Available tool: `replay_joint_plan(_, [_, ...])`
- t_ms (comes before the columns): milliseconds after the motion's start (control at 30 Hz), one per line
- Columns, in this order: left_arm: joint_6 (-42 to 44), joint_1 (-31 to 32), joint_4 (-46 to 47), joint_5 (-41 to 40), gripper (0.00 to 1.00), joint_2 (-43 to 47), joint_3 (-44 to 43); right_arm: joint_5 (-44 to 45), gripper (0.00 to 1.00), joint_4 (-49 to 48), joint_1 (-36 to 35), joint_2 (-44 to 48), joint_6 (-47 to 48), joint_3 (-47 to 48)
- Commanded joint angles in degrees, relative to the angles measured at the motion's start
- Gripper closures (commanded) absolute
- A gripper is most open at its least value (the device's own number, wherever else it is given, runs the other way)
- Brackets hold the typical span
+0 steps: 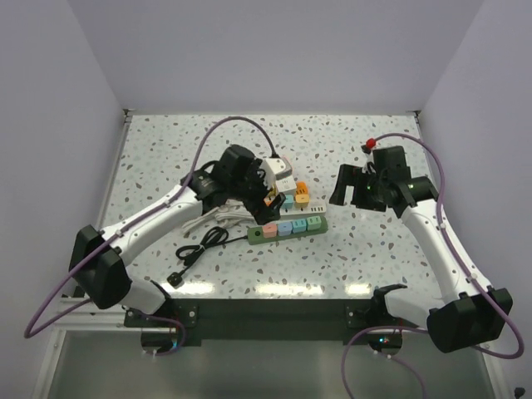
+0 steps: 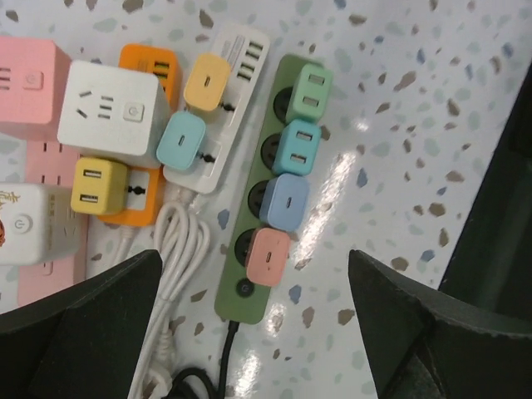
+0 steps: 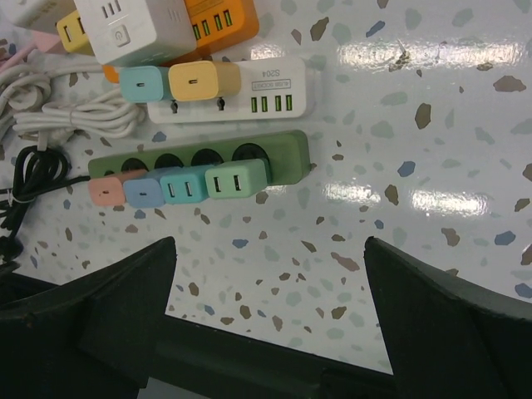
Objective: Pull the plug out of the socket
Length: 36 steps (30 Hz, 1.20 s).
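We see the speckled counter [image 1: 399, 249] carrying a cluster of power strips near its middle. Our left hand [image 2: 253, 274] hovers above that cluster, fingers spread wide and holding nothing. Our right hand [image 3: 270, 249] hangs between the cluster and the counter's right edge, equally wide and empty. The green power strip [image 2: 237, 291] lies on the cluster's side toward the near edge, with four plugs seated in a row: pink plug [image 2: 268, 258], blue plug [image 2: 283, 202], teal plug [image 2: 296, 146], mint plug [image 2: 312, 86].
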<state>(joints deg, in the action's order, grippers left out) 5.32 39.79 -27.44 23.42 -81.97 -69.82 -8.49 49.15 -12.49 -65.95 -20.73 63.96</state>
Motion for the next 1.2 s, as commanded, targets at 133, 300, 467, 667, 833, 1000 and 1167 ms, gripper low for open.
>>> replay_joint_plan(133, [13.2, 6.1, -6.0, -18.9, 0.04, -7.1, 2.1, -0.7, 0.01, -0.2, -0.3, -0.1, 0.9, -0.2])
replay_joint_plan(300, [14.1, 7.0, -1.6, -18.9, 0.08, -8.7, 5.0, -0.8, 0.01, -0.5, -0.3, -0.3, 0.5, -0.8])
replay_joint_plan(467, [14.0, 7.8, 0.2, -15.4, 0.23, -12.3, 5.2, -1.3, 0.01, -1.9, -0.4, -0.6, -0.1, -2.5])
replay_joint_plan(667, [13.0, 10.8, 2.9, -12.7, 0.33, -13.9, 6.4, -1.6, 0.03, -4.8, -0.3, -1.1, -1.8, -5.2])
replay_joint_plan(833, [11.8, 11.9, 4.7, -13.2, 0.49, -14.6, 8.0, -0.6, 0.72, -12.4, -0.3, -2.5, -8.1, -8.8])
replay_joint_plan(1000, [10.2, 11.9, 4.6, -13.7, 0.80, -16.0, 8.6, -7.2, 1.00, -19.5, -0.3, -8.6, -12.1, -12.1])
replay_joint_plan(1167, [8.7, 11.9, 5.1, -14.5, 1.00, -16.0, 9.4, -13.1, 1.00, -22.5, -0.3, -13.1, -12.1, -13.1])
